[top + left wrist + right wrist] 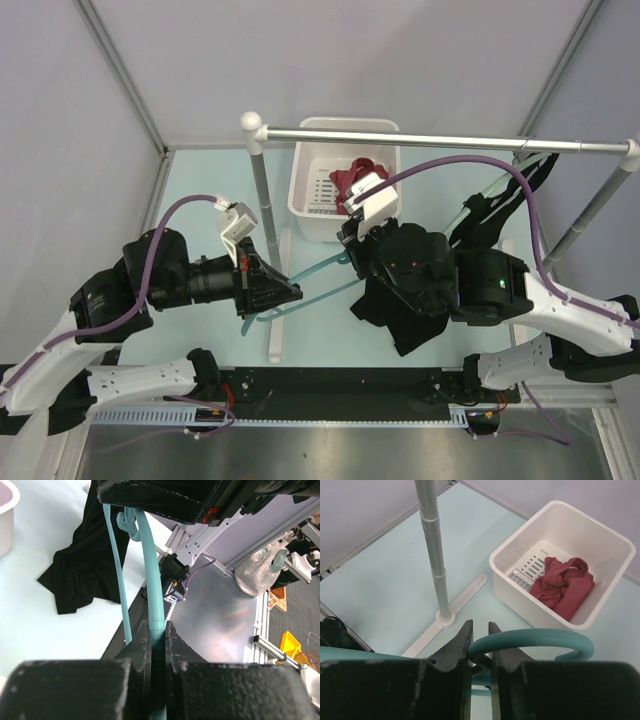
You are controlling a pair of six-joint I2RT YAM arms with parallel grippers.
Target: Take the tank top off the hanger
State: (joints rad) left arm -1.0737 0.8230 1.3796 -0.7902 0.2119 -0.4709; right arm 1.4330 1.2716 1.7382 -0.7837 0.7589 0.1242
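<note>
My left claw (157, 630) is pinched tight on one bare arm of the teal hanger (150, 570). My right claw (480, 630) is closed narrow around the base of its hook (545, 636). I hold it at two places so the frame stays steady in the air above the table (380, 570), toward the near edge, and cannot swing while the cloth slides off.

The black tank top (85, 565) hangs down under my right arm and pools on the table near the near edge, right of the middle. The arm I hold on the left carries no cloth. Whether a strap is caught on the other arm I cannot tell, since my right arm hides it from above.

Toward the far edge, in the middle, sits the white basket (535, 535) with a red cloth (562, 587) in it. Just left of it stands the rail post (432, 555), its flat foot (465, 592) running toward me. The rail (450, 140) crosses overhead, and another dark garment (495, 215) hangs at its right end. I judge the post the nearest obstacle if I swing the hanger toward the far edge.
</note>
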